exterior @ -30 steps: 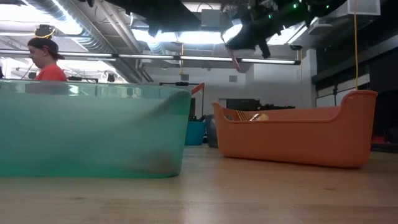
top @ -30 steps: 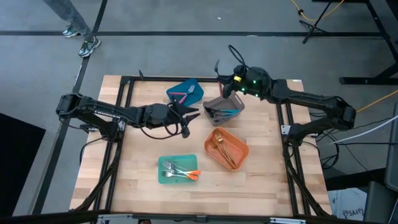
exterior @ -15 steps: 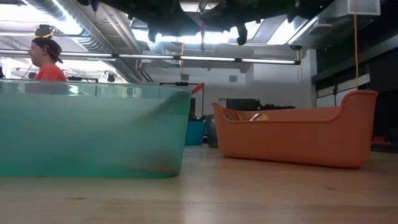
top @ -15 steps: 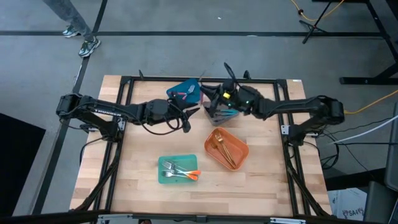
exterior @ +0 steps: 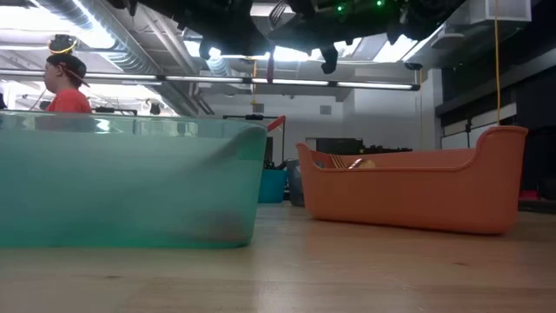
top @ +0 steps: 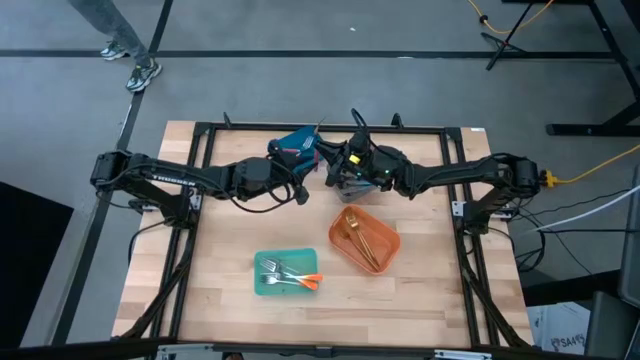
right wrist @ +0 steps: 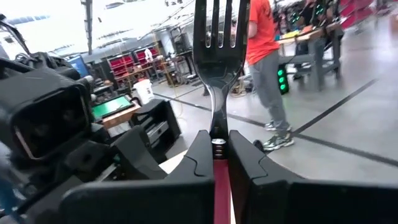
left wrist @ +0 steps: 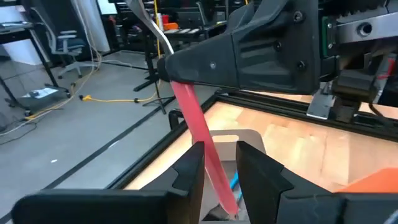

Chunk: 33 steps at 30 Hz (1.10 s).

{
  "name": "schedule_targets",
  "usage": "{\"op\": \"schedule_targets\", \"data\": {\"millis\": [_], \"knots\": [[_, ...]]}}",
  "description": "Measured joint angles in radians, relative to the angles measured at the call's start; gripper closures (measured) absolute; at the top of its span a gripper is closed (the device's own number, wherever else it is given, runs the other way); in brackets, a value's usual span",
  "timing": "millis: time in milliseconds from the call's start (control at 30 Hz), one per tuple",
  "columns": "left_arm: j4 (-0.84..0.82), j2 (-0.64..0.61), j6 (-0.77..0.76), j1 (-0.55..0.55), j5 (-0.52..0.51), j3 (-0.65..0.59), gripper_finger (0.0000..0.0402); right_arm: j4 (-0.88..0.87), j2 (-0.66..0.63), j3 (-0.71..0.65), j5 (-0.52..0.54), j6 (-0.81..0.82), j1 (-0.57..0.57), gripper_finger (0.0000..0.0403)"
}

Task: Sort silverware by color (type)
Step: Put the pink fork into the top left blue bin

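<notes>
A fork with a red handle and silver tines hangs high above the table, near the grey bin, with my right gripper shut on it. In the low view the handle points down. My left gripper reaches in from the table's left and is open. Its two fingers stand on either side of the handle's lower part; whether they touch it I cannot tell. The right gripper meets it from the table's right. My right gripper pinches the fork between its two fingers at the top of the red handle, just below the metal neck. The fingers come level from the table's right and lie across the fork. The fork is lifted clear, near upright, tines up and handle hanging down.
A blue bin with red-handled pieces stands at the far middle. An orange bin holds gold utensils, and a teal bin near the front holds orange-handled forks. Black frame rails run along the table's sides. People stand beyond the table.
My right gripper has swung toward the table's left and risen a little, carrying the fork from over the far right of the grey bin to my left gripper. The red handle, slanted before, now hangs nearly straight down between the left fingers.
</notes>
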Motion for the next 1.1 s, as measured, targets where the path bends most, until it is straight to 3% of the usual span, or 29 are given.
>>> {"op": "schedule_targets", "data": {"millis": [233, 1100], "knots": [[0.0, 0.0, 0.0, 0.0, -0.067, 0.0, 0.0315, 0.009, 0.0, 0.0, 0.021, -0.02, 0.0, 0.0401], [0.0, 0.0, -0.055, -0.002, -0.055, 0.0, 0.0315, 0.033, -0.001, 0.0, -0.005, -0.034, 0.008, 0.0401]]}}
